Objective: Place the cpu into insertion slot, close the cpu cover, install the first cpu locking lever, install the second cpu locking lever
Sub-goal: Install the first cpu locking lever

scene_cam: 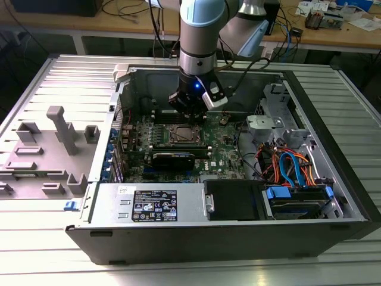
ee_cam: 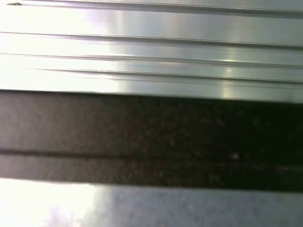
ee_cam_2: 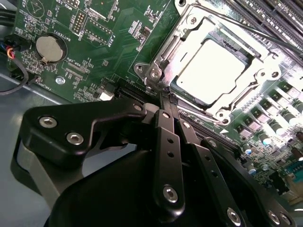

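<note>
one arm (scene_cam: 199,36) reaches down into one open computer case (scene_cam: 238,226) that lies on its side on the ribbed metal bench (scene_cam: 53,77). the arm carries one hand (ee_cam_2: 166,97), and in the second wrist view its two black fingers (ee_cam_2: 165,137) run side by side and meet at their tips, pressed together with nothing between them. the tips sit right at the near corner of the insertion slot (ee_cam_2: 156,71), touching or all but touching its silvery rim; which of the two i cannot tell.

one cpu (ee_cam_2: 215,66) lies flat inside that slot, its pale metal top glaring bright under the light. one cpu cover (ee_cam_2: 258,59) lies down over it, the chip showing through the square window. the cpu lies just beyond the fingertips, near but apart from them. thin wire levers (ee_cam_2: 255,28) run along the slot's edges; whether they are latched i cannot tell.

on the green circuit board (ee_cam_2: 113,42) one round coin battery (ee_cam_2: 49,48) sits well apart from the slot.

in the exterior view the hand (scene_cam: 189,113) hangs just above the slot (scene_cam: 180,135), in the middle of the board. one grey fixture (scene_cam: 50,149) with upright posts stands on the bench at the exterior view's left, and a bundle of blue and orange cables (scene_cam: 292,164) lies in the case at the exterior view's right.
</note>
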`<action>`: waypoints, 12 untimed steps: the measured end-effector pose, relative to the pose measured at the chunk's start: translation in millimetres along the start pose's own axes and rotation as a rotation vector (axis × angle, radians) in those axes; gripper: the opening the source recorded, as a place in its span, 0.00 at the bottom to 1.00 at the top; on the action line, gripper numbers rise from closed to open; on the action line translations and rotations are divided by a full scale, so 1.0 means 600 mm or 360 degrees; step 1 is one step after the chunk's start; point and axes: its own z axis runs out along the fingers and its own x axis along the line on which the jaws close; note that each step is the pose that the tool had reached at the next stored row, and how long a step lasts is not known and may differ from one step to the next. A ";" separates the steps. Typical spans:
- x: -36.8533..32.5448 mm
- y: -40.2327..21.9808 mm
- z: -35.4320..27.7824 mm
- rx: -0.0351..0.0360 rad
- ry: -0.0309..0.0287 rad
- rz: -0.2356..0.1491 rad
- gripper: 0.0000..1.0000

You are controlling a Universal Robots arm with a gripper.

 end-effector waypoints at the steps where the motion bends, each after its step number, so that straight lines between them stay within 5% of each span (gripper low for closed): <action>1: 0.000 0.000 0.000 0.0000 0.00002 0.0000 0.11; 12: -0.002 -0.004 0.007 0.0002 0.00007 0.0000 0.11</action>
